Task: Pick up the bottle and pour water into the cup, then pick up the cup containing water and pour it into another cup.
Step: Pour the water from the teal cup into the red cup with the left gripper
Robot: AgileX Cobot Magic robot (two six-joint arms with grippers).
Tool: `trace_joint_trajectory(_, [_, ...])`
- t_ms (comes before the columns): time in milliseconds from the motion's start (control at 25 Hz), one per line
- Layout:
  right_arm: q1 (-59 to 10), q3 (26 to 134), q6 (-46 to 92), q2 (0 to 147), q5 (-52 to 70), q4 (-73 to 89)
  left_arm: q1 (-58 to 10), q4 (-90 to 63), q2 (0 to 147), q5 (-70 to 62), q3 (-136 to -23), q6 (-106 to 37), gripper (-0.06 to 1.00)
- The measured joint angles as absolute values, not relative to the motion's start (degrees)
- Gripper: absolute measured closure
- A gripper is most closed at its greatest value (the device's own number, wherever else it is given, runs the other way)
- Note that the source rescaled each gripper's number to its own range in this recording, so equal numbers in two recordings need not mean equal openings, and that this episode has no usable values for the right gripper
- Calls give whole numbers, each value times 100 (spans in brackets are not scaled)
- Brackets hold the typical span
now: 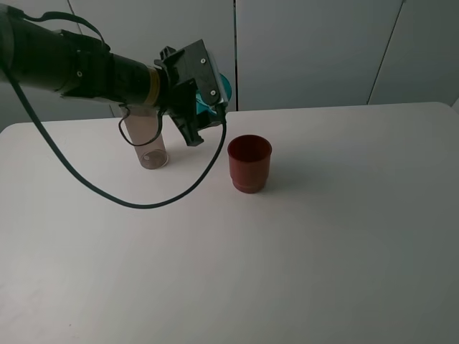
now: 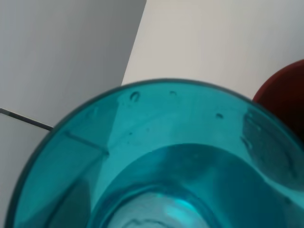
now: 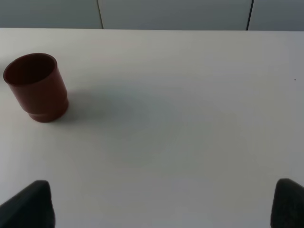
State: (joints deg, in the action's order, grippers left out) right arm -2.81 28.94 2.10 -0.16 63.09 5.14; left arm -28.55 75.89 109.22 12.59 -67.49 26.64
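Clamped in left pincer [image 1: 208, 107], teal cup [image 2: 156, 128] hangs near red cup [image 1: 249, 163].

Bottle [image 1: 154, 154] left of standing cup [image 1: 249, 165] — apart.

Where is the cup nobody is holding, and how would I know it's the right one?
Look at the big white table. Toward its far side, about halfway across, the red-brown cup stands alone. It is solid-coloured with a narrower stepped base, unlike the see-through bottle on its left and the teal cup held up by the left gripper.
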Motion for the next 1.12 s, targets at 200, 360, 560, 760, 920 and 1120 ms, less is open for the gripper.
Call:
trace_joint_trajectory(200, [-281,2894,211,-16,6309,514,-2978,7602,10997,997,-6758,2664,54])
trace_joint_trajectory(360, [-281,2894,211,-16,6309,514,-3107,7554,11132,628,-6893,2638,54])
trace_joint_trajectory(560, [-281,2894,211,-16,6309,514,-3200,7531,11257,414,-7122,2563,54])
trace_joint_trajectory(760, [-281,2894,207,-16,6309,514,-3381,7679,11442,103,-7281,2526,54])
trace_joint_trajectory(920, [-281,2894,207,-16,6309,514,-3487,7788,11519,-95,-7369,2526,54])
trace_joint_trajectory(1120, [-281,2894,198,-16,6309,514,-3564,8230,11519,-312,-7381,2526,54])
